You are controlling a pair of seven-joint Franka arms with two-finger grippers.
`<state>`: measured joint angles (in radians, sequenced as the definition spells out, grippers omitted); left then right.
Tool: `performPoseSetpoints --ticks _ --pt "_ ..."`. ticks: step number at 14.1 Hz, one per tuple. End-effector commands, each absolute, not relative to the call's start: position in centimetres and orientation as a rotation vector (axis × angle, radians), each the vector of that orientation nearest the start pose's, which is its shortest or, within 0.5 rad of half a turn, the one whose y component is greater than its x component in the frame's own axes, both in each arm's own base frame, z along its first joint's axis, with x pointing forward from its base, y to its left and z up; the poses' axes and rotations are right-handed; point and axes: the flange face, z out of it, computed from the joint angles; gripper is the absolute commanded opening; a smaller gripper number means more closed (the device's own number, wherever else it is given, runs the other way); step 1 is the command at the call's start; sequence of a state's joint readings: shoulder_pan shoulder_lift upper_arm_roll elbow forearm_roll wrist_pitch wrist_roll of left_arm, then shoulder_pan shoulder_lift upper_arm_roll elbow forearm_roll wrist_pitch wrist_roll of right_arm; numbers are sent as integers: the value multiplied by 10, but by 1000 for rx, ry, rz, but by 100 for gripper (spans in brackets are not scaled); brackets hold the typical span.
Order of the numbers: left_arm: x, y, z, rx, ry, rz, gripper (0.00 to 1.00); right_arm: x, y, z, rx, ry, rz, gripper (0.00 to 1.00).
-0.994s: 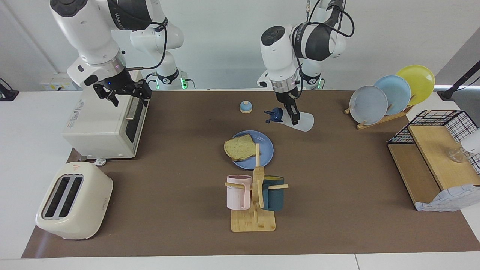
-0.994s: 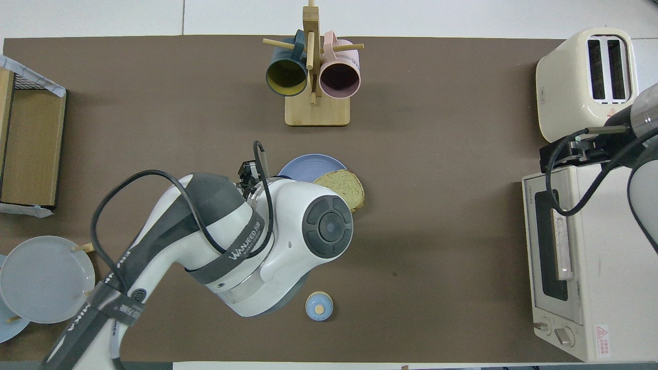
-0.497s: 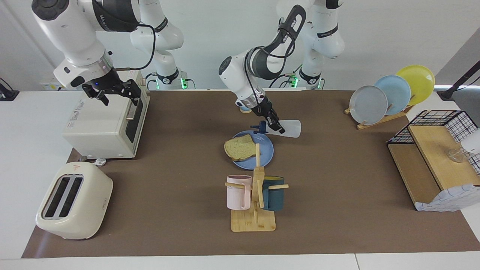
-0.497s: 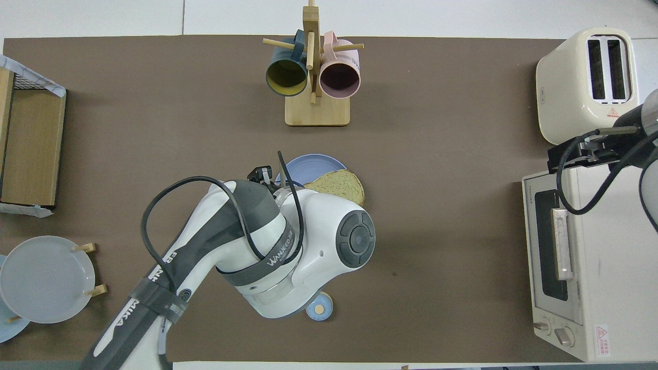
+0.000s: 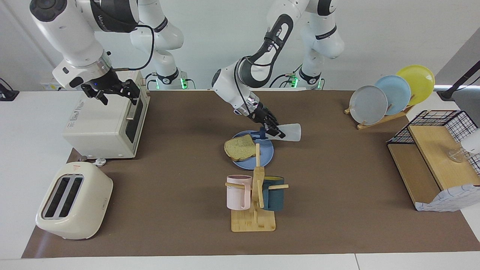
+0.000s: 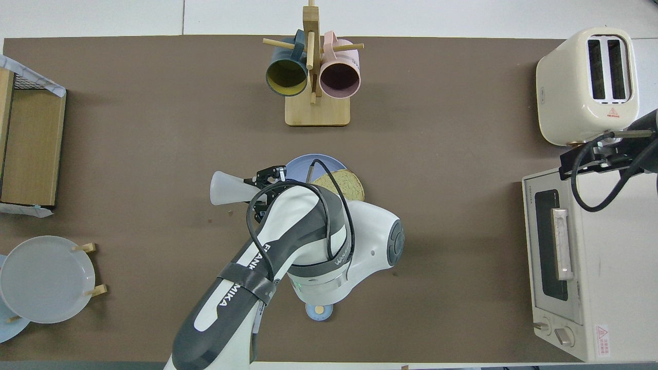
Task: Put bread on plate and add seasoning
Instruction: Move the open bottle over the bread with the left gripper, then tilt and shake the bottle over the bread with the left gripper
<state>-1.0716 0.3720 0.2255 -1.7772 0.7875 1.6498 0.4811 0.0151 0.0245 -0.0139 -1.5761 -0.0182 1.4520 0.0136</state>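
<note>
The blue plate [image 5: 267,153] [image 6: 307,163] lies mid-table with the bread [image 5: 239,147] [image 6: 343,182] on it, overhanging the rim toward the right arm's end. My left gripper [image 5: 275,131] [image 6: 260,189] is shut on the seasoning [image 5: 290,132] [image 6: 229,187], a translucent white bottle held almost level. Its dark blue cap [image 5: 262,134] points at the bread, just over the plate's edge. In the overhead view my left arm hides the cap and part of the plate. My right gripper [image 5: 112,92] [image 6: 591,156] hangs open over the toaster oven, holding nothing.
A white toaster oven [image 5: 105,123] and a cream toaster [image 5: 73,200] stand at the right arm's end. A wooden mug rack [image 5: 255,195] with two mugs is farther out than the plate. A blue bell [image 6: 318,310] sits nearer the robots. A plate rack [image 5: 390,93] and a wire shelf [image 5: 435,157] fill the left arm's end.
My left arm has carried the seasoning from beside the bell out over the plate's edge and tipped it closer to level. The right gripper drifted slightly above the toaster oven.
</note>
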Motion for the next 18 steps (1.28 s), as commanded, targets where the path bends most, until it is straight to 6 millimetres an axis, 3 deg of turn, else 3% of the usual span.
performPoseSetpoints --ticks 1,4,6,8,14,18 --pt "464 -397 361 -1496 1503 378 0 543 -8 604 -3151 -20 223 100" --pt "482 -381 364 -1467 1467 370 0 546 -12 605 -3143 3 184 100" --pt "482 -380 363 -1457 1463 379 0 546 -14 605 -3142 1 186 100" --pt "472 -385 359 -1444 1476 388 0 546 -16 607 -3144 1 177 100" --pt "415 -425 355 -1428 1541 414 0 545 -25 605 -3141 39 189 100" --pt "419 -422 354 -1438 1541 414 0 545 -20 605 -3142 25 189 100"
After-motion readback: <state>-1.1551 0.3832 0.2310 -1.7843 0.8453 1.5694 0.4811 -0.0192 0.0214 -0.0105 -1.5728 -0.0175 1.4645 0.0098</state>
